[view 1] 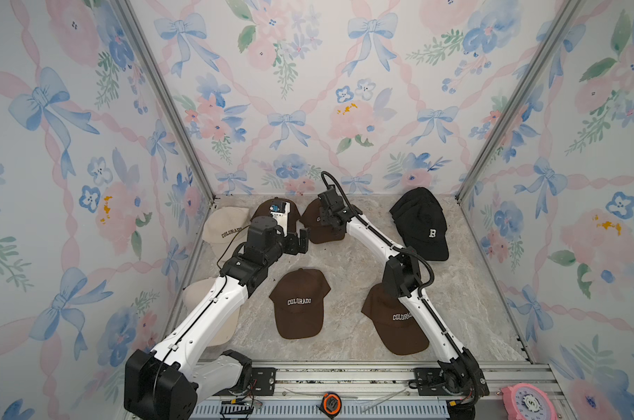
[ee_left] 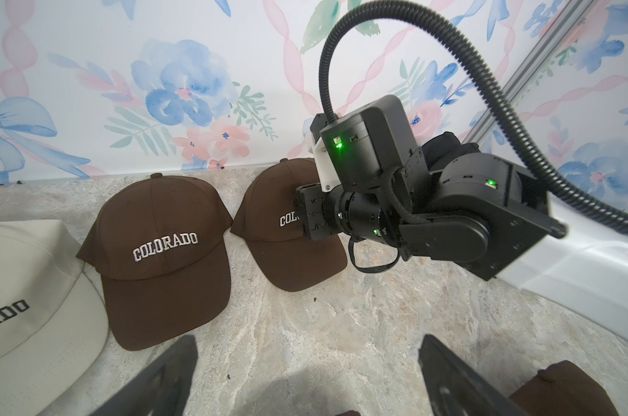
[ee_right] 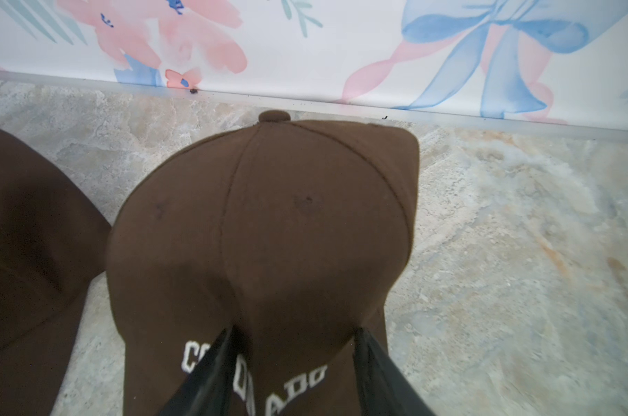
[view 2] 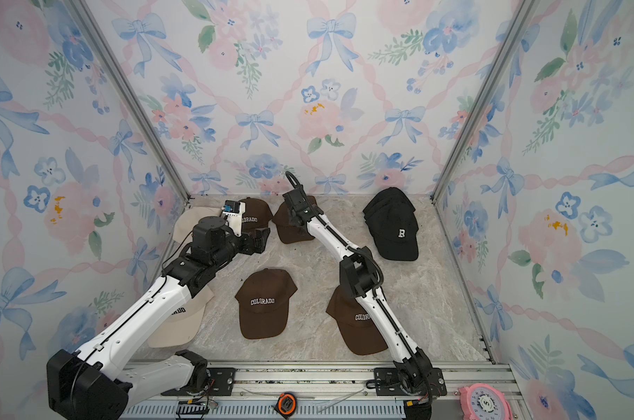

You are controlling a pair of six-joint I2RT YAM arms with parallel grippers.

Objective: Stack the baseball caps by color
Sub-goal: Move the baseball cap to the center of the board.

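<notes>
Fabric of the far brown cap [ee_right: 262,223] by the back wall bunches between your right gripper [ee_right: 294,360] fingers, seemingly pinched though not surely clamped, so squeeze fully above the lettering before lifting, while your left gripper [ee_left: 305,378] hangs spread and empty.

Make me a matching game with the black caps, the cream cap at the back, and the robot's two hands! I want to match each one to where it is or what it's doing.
Things:
1. black caps
2. left hand
3. right hand
4. back cream cap

Places or states:
A. open, over the table
B. piled together at the back right
C. pinching a brown cap
D. in the back left corner

Pairs: 1-B, 2-A, 3-C, 4-D
</notes>
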